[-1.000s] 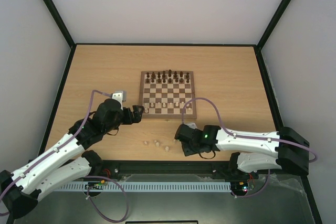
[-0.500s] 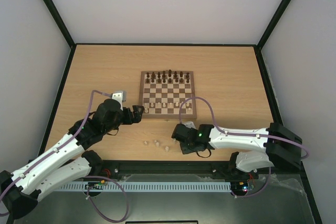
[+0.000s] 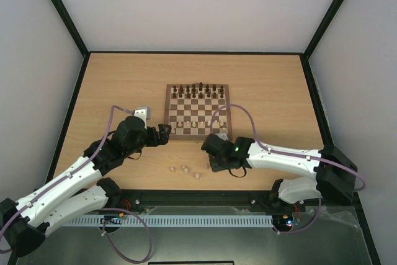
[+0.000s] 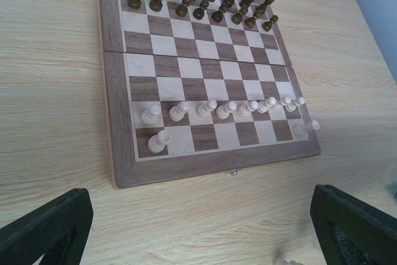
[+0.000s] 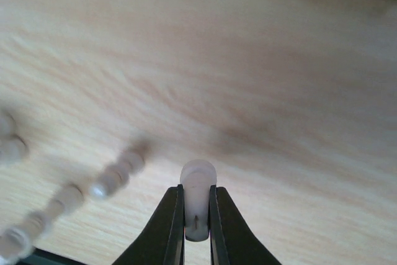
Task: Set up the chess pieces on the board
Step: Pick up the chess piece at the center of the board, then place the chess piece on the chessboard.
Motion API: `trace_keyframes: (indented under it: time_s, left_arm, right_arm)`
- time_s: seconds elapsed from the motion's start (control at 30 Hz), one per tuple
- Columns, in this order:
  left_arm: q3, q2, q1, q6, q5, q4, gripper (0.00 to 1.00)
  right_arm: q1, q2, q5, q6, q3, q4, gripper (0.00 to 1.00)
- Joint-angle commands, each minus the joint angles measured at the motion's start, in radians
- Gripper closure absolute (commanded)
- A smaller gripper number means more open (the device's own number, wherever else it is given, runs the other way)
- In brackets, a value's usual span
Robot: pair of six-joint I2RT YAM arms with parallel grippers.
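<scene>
The right gripper point(image 5: 197, 215) is clamped on one small pale cream chess piece point(image 5: 198, 181), whose rounded end pokes out past the jaws. It is over the light wooden table point(image 5: 260, 79), just off the near edge of the square brown-and-cream checkered wooden chessboard point(image 4: 115, 122). The hold looks narrow on a round, slick body, so I judge the piece could twist or squirt free on the way over. Its orientation is hard to read; released tilted, it would topple. A full row of pale pawns point(image 4: 226, 108) stands just behind the near rank, and a low approach could knock them down. The left gripper point(image 4: 201, 224) hangs with its jaws wide apart and holds nothing, by the board's near-left corner. Loose pale pieces point(image 3: 185, 169) lie by the table's near edge.
</scene>
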Motion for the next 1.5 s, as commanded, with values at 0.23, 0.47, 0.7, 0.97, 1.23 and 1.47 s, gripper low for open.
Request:
trace_keyframes:
  time_s: [0.23,0.47,0.7,0.97,1.23,1.47]
  left_arm:
    - [0.001,0.015,0.003,0.026,-0.004,0.024,0.01]
    - [0.001,0.016,0.004,0.031,-0.01,0.023,0.01]
    - [0.005,0.023,0.006,0.041,-0.013,0.024,0.01]
    - [0.002,0.023,0.01,0.042,-0.019,0.024,0.01]
    - [0.0,0.021,0.015,0.044,-0.021,0.022,0.01]
    - [-0.001,0.024,0.018,0.045,-0.02,0.023,0.01]
  right_arm:
    - [-0.267,0.1,0.039,-0.285,0.352,-0.183,0.98]
    - [-0.37,0.228,-0.038,-0.391,0.429,-0.19,0.98]
    - [-0.407,0.342,-0.067,-0.43,0.475,-0.18,0.98]
    - [-0.413,0.422,-0.061,-0.444,0.512,-0.178,0.97]
    - [-0.422,0.461,-0.052,-0.452,0.535,-0.18,0.96]
    - [-0.427,0.472,-0.04,-0.451,0.532,-0.178,0.94]
